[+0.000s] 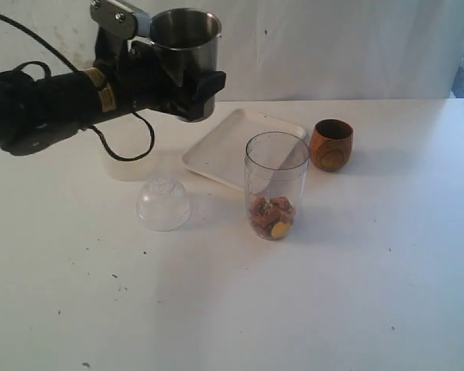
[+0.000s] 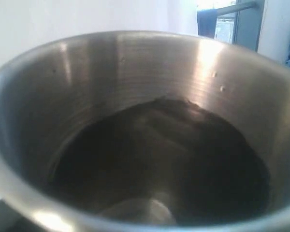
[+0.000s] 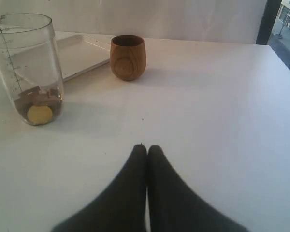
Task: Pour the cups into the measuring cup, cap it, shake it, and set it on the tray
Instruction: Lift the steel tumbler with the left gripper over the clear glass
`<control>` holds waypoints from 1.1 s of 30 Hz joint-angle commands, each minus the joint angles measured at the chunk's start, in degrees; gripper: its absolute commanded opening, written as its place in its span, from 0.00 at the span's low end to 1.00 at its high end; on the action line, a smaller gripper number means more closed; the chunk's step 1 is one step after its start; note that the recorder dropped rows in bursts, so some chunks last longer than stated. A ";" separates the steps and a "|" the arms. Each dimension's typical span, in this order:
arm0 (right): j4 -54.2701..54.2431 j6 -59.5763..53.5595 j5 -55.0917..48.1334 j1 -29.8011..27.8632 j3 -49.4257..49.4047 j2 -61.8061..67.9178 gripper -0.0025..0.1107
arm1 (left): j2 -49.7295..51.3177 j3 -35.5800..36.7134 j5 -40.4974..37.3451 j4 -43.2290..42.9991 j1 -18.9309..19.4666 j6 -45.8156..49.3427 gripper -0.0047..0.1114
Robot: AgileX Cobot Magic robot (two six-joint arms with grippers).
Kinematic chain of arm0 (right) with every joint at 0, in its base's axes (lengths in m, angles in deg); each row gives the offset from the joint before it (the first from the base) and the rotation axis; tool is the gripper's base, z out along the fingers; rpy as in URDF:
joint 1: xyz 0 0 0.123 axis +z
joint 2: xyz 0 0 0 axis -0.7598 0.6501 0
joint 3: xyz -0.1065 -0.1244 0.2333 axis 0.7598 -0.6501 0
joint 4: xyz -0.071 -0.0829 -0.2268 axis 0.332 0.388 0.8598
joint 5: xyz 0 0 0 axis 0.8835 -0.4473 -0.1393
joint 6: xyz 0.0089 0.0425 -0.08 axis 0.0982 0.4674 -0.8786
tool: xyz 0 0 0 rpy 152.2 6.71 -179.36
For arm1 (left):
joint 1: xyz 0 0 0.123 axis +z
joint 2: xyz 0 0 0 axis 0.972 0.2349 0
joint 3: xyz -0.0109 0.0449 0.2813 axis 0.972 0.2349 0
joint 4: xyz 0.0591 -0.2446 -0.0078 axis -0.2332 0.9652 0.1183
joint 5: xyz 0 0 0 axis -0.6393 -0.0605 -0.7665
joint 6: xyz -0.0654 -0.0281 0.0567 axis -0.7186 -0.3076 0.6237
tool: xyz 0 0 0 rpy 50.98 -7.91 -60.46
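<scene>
My left gripper (image 1: 190,91) is shut on the grey steel tumbler (image 1: 185,40) and holds it upright in the air, above and left of the measuring cup. The tumbler's inside (image 2: 150,87) fills the left wrist view, dark at the bottom, and hides the jaws. The clear measuring cup (image 1: 276,185) stands mid-table with brown bits and a yellow piece (image 3: 39,114) at its bottom. Right of it stands the brown wooden cup (image 1: 331,144), upright. The clear dome cap (image 1: 164,203) rests on the table to the left. My right gripper (image 3: 147,147) is shut and empty, low over bare table.
The white tray (image 1: 224,147) lies behind the measuring cup, with nothing on it. A frosted whitish tub (image 1: 127,166) stands under the left arm and its black cable. The white table top (image 1: 332,294) ends at a wall behind.
</scene>
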 commanded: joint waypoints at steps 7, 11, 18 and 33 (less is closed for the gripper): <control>0.05 0.19 0.61 -0.33 -0.14 -0.26 0.02 | 8.31 -8.15 1.08 2.32 -3.75 -0.05 0.04; 0.05 0.19 0.61 -0.33 -0.14 -0.26 0.02 | 10.13 -10.13 0.27 2.18 -4.31 1.65 0.04; 0.05 0.19 0.61 -0.33 -0.14 -0.26 0.02 | 11.02 -12.15 -2.94 1.24 -5.86 7.94 0.04; 0.05 1.21 0.61 -0.33 -0.14 -0.26 0.02 | 11.02 -12.15 -2.84 -0.84 -6.62 22.12 0.04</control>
